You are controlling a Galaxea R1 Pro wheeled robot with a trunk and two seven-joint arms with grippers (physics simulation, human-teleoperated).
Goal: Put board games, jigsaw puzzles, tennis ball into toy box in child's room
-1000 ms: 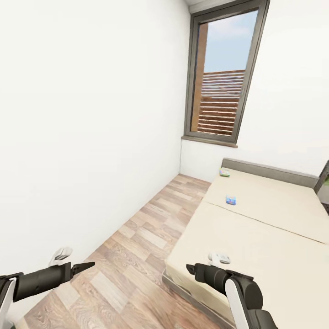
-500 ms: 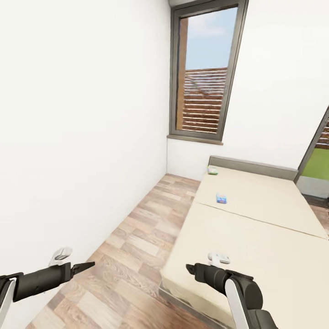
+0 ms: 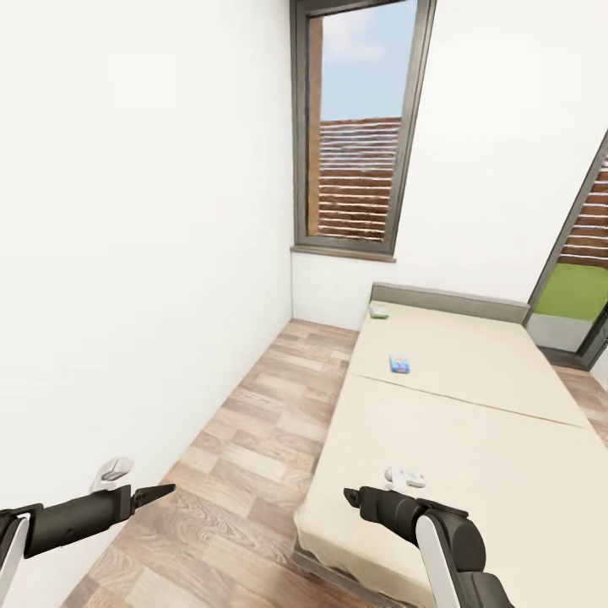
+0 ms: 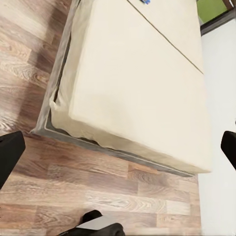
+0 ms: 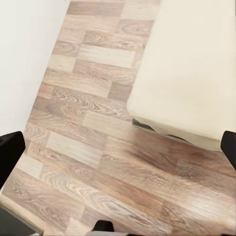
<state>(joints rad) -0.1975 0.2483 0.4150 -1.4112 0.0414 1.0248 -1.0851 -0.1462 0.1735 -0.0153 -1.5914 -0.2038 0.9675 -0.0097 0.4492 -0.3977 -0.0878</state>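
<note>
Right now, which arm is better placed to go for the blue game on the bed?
Probably the right. The right gripper hangs over the bed, where the blue board game lies far ahead. The left gripper is over the floor.

Two small board games lie on one cream bed (image 3: pixel 473 439): a blue one (image 3: pixel 399 363) and a greenish one (image 3: pixel 379 311). Two windows, two arms.

no text could be read; the two small boxes (image 3: pixel 399 363) on the bed (image 3: pixel 473 439) were too tiny for print.
</note>
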